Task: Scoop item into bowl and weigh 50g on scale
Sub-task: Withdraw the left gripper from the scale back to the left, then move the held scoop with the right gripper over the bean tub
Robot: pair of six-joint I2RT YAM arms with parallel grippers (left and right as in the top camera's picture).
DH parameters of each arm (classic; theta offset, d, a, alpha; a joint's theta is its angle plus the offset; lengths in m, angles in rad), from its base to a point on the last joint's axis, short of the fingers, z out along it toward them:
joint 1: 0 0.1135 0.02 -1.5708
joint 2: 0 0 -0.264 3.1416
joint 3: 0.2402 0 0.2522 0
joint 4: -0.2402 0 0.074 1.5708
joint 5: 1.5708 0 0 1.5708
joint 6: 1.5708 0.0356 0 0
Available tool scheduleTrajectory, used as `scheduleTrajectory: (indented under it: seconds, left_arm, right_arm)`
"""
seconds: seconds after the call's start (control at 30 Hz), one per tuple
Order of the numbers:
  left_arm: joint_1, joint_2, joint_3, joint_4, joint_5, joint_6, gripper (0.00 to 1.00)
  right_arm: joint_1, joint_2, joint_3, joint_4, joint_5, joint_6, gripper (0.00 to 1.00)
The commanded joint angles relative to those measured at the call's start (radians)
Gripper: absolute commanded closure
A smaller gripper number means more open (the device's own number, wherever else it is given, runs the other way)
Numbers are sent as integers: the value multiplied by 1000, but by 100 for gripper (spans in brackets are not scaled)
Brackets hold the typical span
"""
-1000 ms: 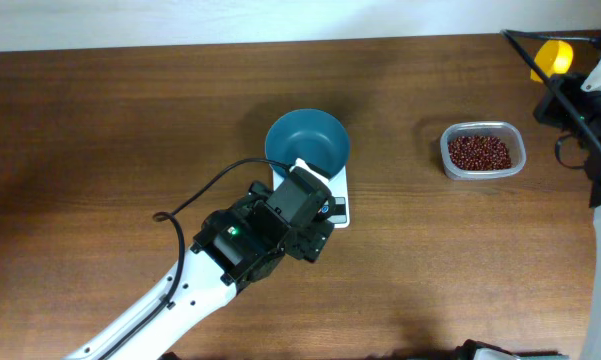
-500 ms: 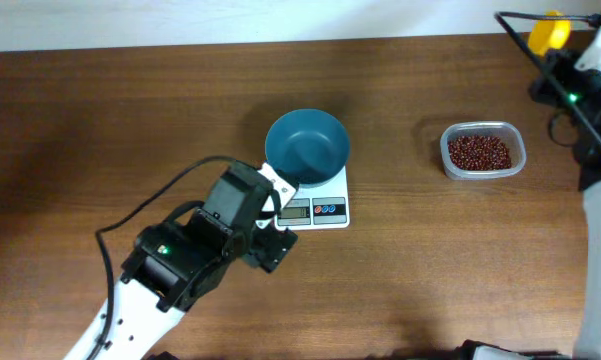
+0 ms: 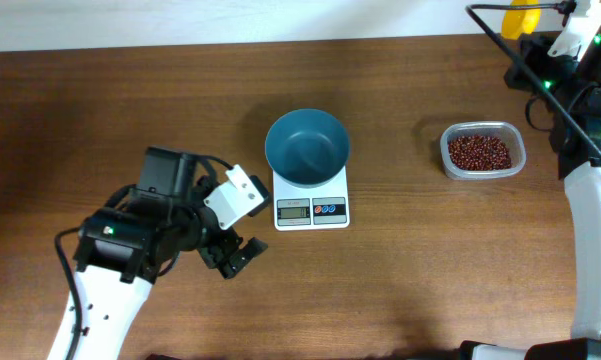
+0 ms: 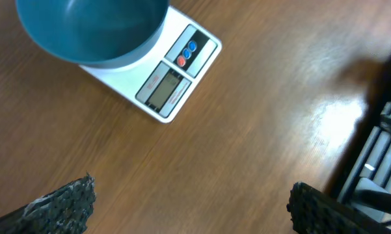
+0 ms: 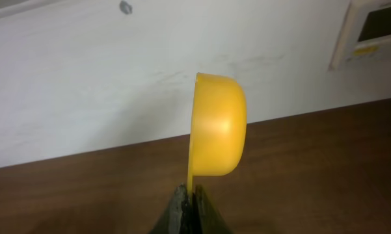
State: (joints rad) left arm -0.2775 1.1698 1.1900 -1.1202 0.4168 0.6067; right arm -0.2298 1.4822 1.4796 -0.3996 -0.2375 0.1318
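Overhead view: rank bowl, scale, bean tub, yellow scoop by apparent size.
1. bowl and scale: similar width, scale partly hidden under bowl, so unranked.
2. bean tub: about as wide, but narrower the other way.
3. yellow scoop: clearly smallest.

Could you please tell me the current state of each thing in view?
Round teal-blue bowl: empty, on scale.
White rectangular kitchen scale: bears bowl.
Clear plastic tub: lidless, holds red-brown beans.
Yellow plastic scoop: tipped sideways, gripped.
Left gripper: open, empty.
Right gripper: shut on scoop handle.
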Motion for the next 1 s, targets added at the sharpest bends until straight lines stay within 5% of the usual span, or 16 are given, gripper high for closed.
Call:
scheduleTrajectory:
  seconds: [0.0,0.3,0.97]
  left_arm:
    - [32,-7,-2,-23,145,84,1]
    - [32,-7,-2,-35,190,147,1]
    - [84,-7,-2,-14,-91,148,1]
  right_arm:
    - [0,-5,6,-18,-60,4,96]
    - [0,-5,6,-106,-172,4,96]
    - [-1,-115,6,-416,-196,-125,96]
